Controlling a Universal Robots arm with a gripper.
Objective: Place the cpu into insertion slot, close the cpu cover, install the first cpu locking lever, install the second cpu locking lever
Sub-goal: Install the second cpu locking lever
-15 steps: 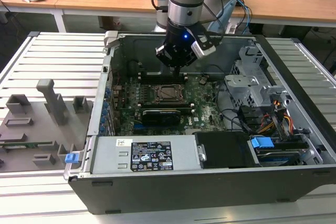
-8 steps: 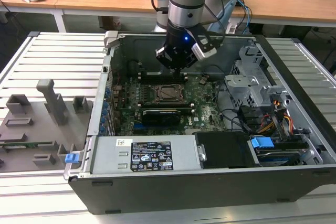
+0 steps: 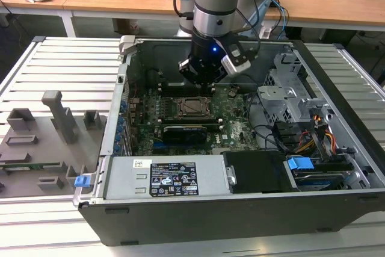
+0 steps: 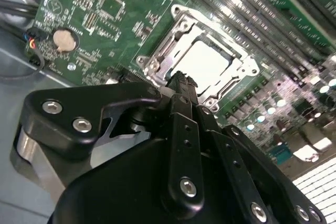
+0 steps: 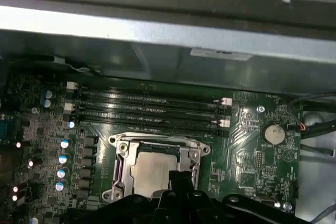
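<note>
The cpu [image 3: 194,106] lies flat in the insertion slot [image 3: 182,108] of the green motherboard [image 3: 236,118]. Its silver face is seen in both wrist views [image 4: 206,62] [image 5: 151,170]. The cpu cover, a metal frame [image 4: 177,23] [image 5: 119,162], lies down flat around the chip. My gripper [image 3: 201,82] hangs just above the socket, toward the case's back wall. Its black fingers [image 4: 181,78] [image 5: 181,176] are pressed together into one tip, shut on nothing, over the socket's edge.
Long memory slots [image 5: 147,106] run beside the socket. A black card [image 3: 183,132] sits on the socket's near side. A coin cell [image 4: 65,39], a metal drive cage [image 3: 289,94], cables [image 3: 313,136] and the power supply [image 3: 162,179] crowd the case. Grey fixtures [image 3: 54,124] stand outside.
</note>
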